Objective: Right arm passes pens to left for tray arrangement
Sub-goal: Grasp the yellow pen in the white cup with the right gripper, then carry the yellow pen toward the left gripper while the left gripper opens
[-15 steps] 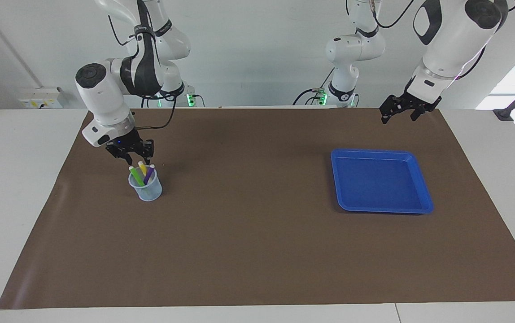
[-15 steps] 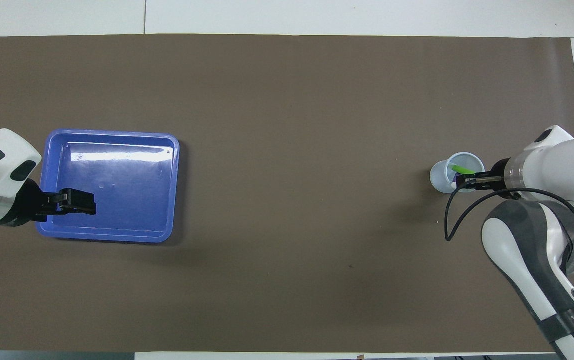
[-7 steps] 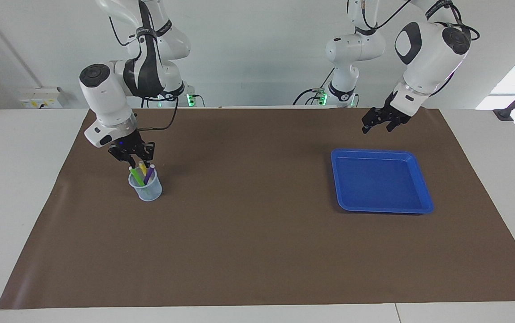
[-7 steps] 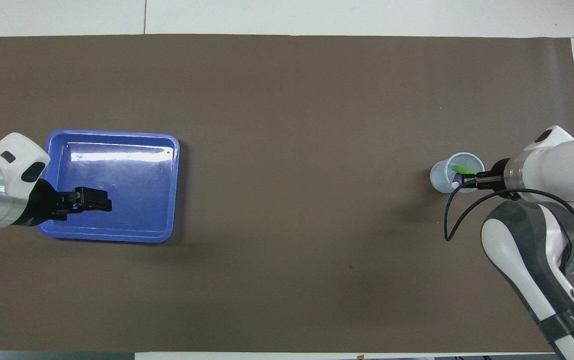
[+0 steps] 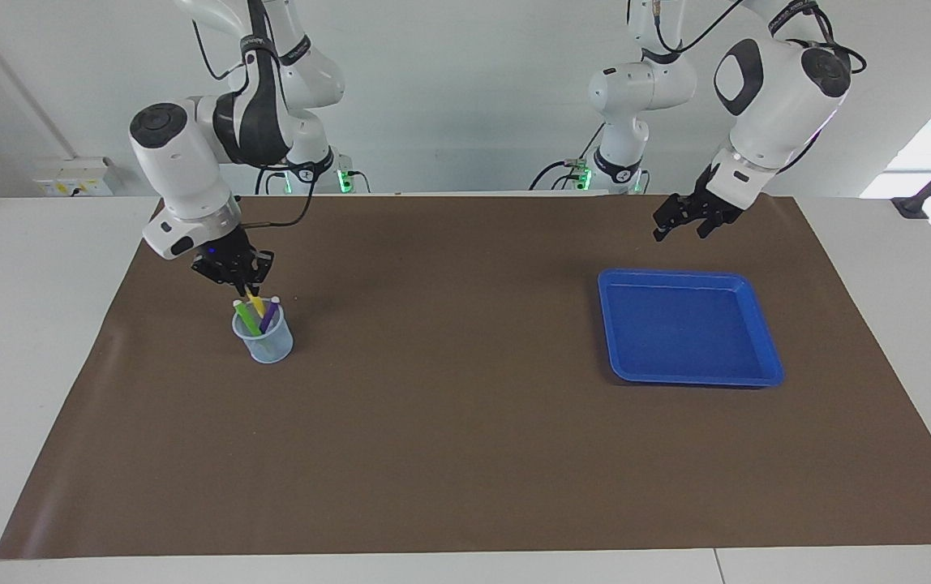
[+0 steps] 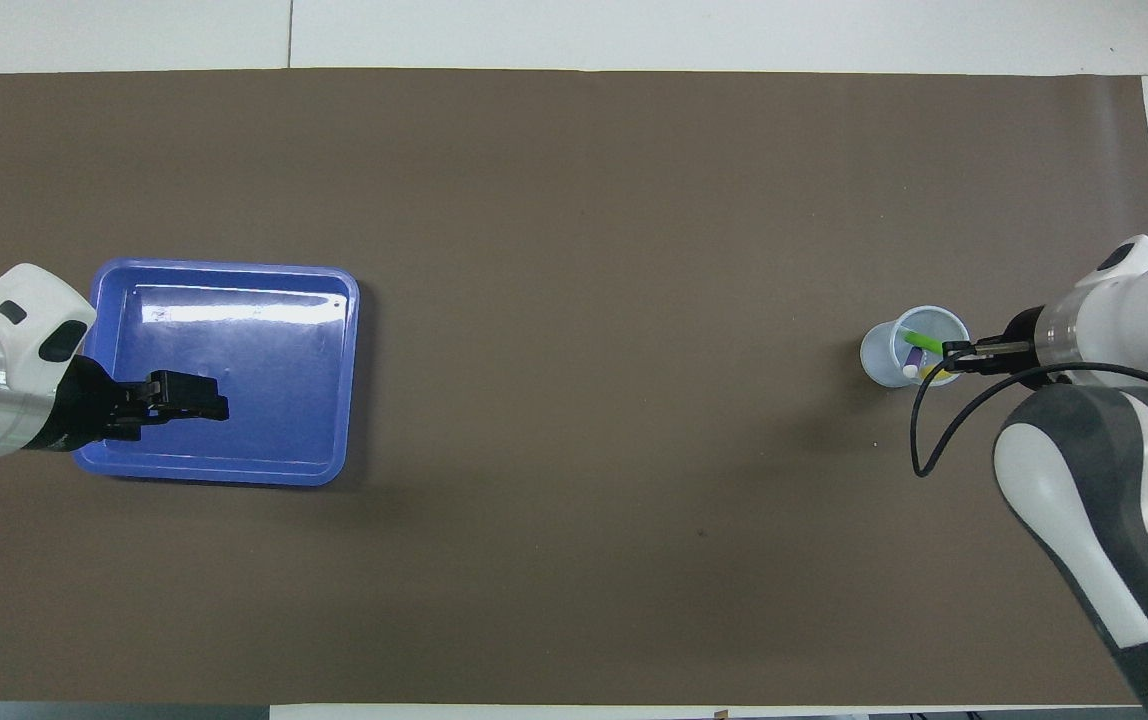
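Yellow pen (image 5: 256, 302) between right fingers (image 5: 243, 285) — above pale cup (image 5: 263, 341)

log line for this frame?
right claw: shut on yellow pen, in cup | left claw: waits | tray: bare

Light: bright, even; you get daylight from a window at the left arm's end.
Glare: streak on tray (image 6: 234, 310).
Shadows: soft.

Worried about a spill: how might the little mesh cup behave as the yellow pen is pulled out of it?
The cup looks small and light, so it may tip or slide if the yellow pen drags on its rim. The green pen and purple pen lean in it, likely shifting. The right gripper seems closed on the yellow pen's top.
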`<action>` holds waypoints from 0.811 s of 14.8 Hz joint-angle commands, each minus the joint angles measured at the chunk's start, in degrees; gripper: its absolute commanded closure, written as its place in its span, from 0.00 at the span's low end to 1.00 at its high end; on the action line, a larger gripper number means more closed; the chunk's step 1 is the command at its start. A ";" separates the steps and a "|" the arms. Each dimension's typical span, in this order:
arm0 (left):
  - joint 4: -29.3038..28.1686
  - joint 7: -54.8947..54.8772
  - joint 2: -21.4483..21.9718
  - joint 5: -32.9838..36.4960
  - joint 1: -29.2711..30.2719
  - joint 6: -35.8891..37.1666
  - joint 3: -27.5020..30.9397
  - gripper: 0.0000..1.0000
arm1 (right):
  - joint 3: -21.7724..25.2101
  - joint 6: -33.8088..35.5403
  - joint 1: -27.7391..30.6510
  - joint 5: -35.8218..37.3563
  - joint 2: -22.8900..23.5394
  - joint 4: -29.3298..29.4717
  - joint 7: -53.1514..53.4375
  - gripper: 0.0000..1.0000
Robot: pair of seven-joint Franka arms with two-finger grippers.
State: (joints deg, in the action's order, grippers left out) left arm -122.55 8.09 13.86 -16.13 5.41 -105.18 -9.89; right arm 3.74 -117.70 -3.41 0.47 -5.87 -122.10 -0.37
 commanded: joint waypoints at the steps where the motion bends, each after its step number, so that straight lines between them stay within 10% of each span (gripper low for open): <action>1: -1.12 2.01 1.35 -10.63 4.33 -1.34 0.22 0.00 | 0.04 8.60 0.34 0.15 -2.04 6.16 -0.86 1.00; 6: -1.12 6.84 0.56 -30.33 6.90 -1.17 0.22 0.00 | 0.21 19.77 0.34 -5.26 -4.59 12.05 0.19 1.00; 12: -1.20 9.58 -3.47 -45.29 6.90 4.18 0.22 0.00 | -1.54 14.62 -3.52 -21.18 -4.42 11.54 22.46 1.00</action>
State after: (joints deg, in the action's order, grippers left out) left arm -123.36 16.93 12.40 -57.82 12.06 -103.17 -9.72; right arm 2.79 -100.85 -4.94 -16.32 -10.58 -110.77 13.73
